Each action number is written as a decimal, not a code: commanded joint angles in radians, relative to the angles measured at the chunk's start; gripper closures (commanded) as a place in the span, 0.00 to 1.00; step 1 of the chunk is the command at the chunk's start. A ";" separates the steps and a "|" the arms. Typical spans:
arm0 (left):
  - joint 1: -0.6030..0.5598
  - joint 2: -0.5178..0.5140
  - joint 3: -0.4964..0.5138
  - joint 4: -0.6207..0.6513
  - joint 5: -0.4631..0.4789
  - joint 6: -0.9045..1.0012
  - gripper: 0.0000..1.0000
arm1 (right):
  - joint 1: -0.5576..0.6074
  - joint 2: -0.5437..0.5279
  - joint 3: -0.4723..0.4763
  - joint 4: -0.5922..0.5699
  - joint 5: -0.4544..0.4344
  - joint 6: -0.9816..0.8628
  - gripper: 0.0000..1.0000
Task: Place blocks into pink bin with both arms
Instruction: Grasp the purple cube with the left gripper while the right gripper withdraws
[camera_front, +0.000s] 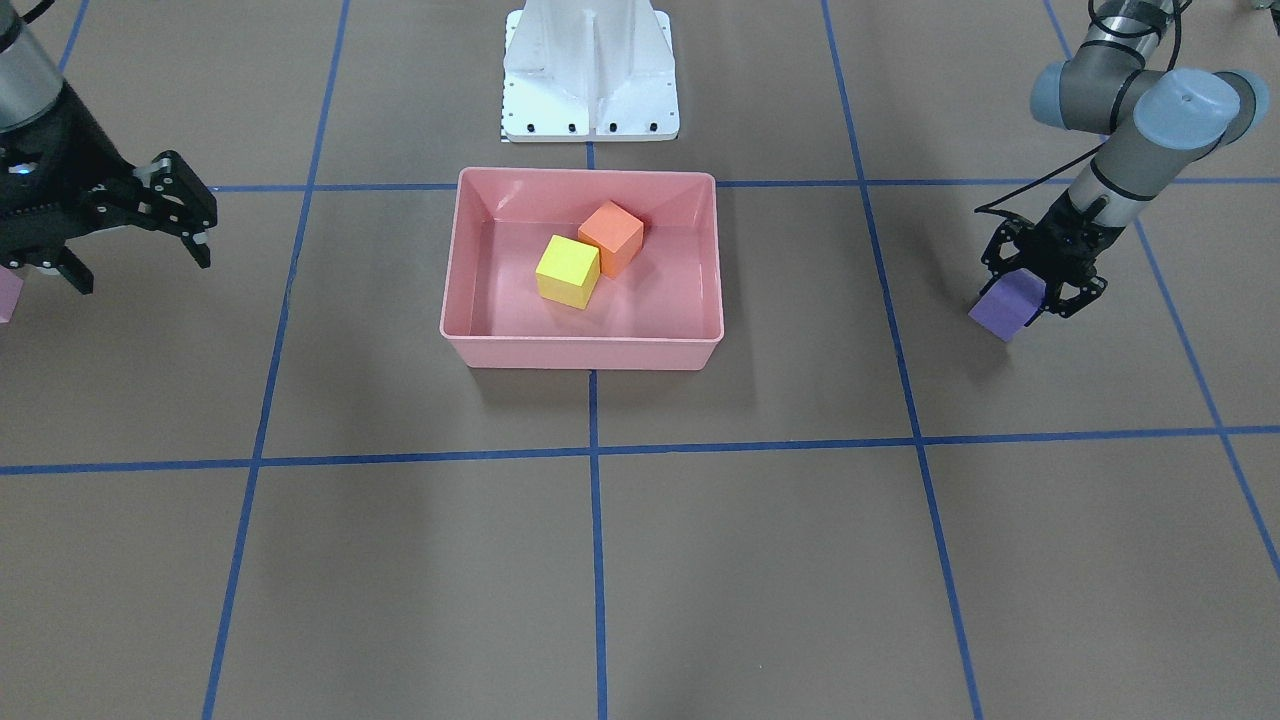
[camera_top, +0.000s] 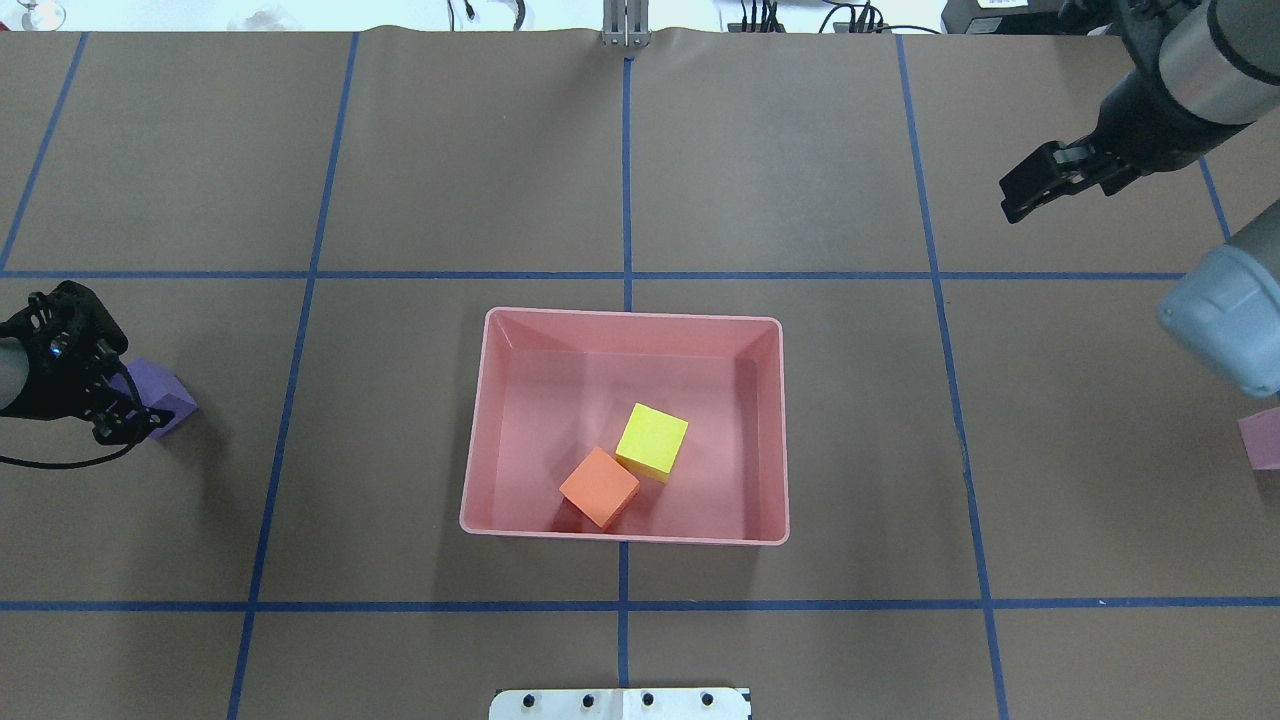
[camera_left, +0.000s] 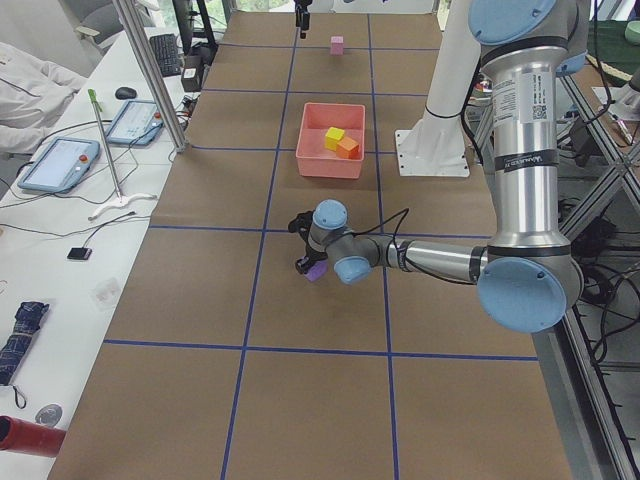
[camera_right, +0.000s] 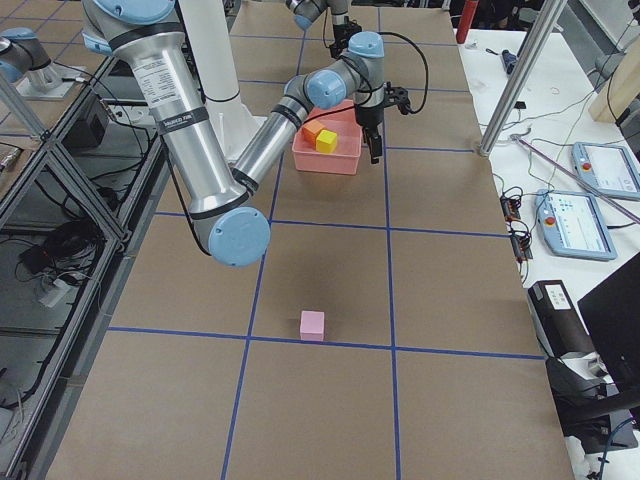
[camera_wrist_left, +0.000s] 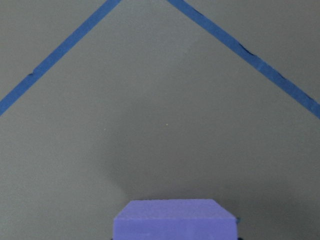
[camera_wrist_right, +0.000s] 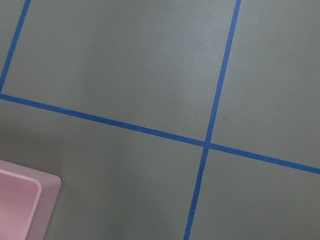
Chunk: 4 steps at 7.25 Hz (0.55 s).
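The pink bin stands mid-table and holds the yellow block and the orange block, which touch. My left gripper is low at the table, closing on the purple block; the block fills the bottom of the left wrist view. My right gripper is open and empty, raised above the table. The light pink block lies on the table at the right edge of the overhead view, apart from the right gripper. A corner of the bin shows in the right wrist view.
The white pedestal stands just behind the bin on the robot's side. Blue tape lines divide the brown table into squares. Operator desks with tablets line the far side of the table.
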<state>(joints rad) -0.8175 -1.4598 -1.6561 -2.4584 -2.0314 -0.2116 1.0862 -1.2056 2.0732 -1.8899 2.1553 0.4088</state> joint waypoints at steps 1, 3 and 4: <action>-0.002 -0.028 -0.025 0.024 -0.045 -0.003 0.59 | 0.136 -0.028 -0.094 0.000 0.078 -0.240 0.00; -0.008 -0.094 -0.225 0.315 -0.072 -0.018 0.59 | 0.227 -0.064 -0.183 0.000 0.109 -0.449 0.00; -0.008 -0.172 -0.335 0.508 -0.072 -0.073 0.59 | 0.245 -0.096 -0.189 0.002 0.115 -0.491 0.00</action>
<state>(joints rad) -0.8238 -1.5571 -1.8596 -2.1668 -2.0984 -0.2395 1.2957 -1.2673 1.9095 -1.8895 2.2577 0.0005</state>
